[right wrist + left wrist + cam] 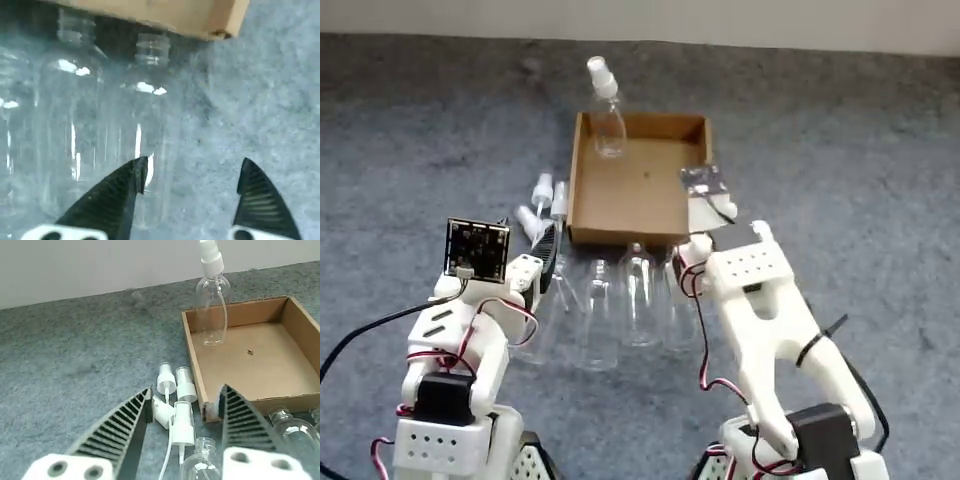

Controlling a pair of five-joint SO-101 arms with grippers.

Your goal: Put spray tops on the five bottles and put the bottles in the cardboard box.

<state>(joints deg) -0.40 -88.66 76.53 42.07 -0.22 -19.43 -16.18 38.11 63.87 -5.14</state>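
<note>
One capped bottle [608, 130] stands in the cardboard box [630, 200], so four remain. Four bare bottles [638, 290] lie beneath and beside the right gripper [194, 162], which is spread wide and empty. Four loose spray tops [183, 422], as best I can count, lie just ahead of the left gripper [185, 390], likewise spread and empty.

My body: white printed shells, black servos [445, 398].
Left arm [455, 350] and right arm [770, 310] show screw holes and looping red, black and white wires [703, 345]; a black cable tie [825, 335] wraps the right. Left gripper [185, 390] and right gripper [195, 161]: black ribbed wedge fingers [122, 425]. Dark circuit board [477, 248] on my left wrist.
</note>
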